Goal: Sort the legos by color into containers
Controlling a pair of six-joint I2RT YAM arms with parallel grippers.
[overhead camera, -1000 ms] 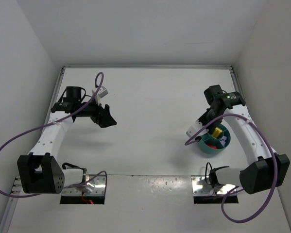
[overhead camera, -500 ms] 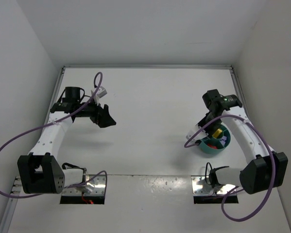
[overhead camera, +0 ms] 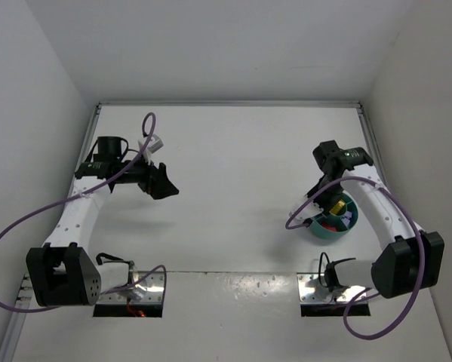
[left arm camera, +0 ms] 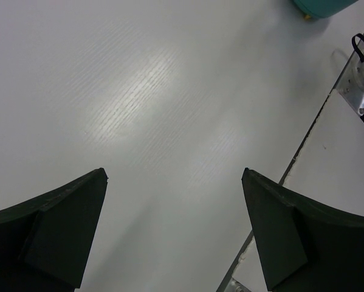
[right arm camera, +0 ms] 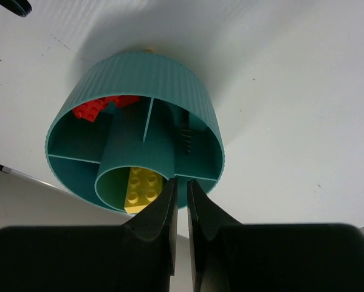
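The teal bowl (overhead camera: 333, 219) sits at the near right, directly beneath the right gripper (right arm camera: 180, 201), whose jaws are nearly pressed together with nothing seen between them. A yellow lego (right arm camera: 143, 188) lies in the central cup. The left gripper (left arm camera: 172, 237), spread wide and empty, hangs well apart at the left.

Teal bowl (left arm camera: 324, 6) cut off (top edge), contents unseen

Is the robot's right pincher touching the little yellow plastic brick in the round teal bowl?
Apart. The right wrist view shows the right gripper nearly shut, empty, above the yellow brick lying in the teal bowl's central cup.
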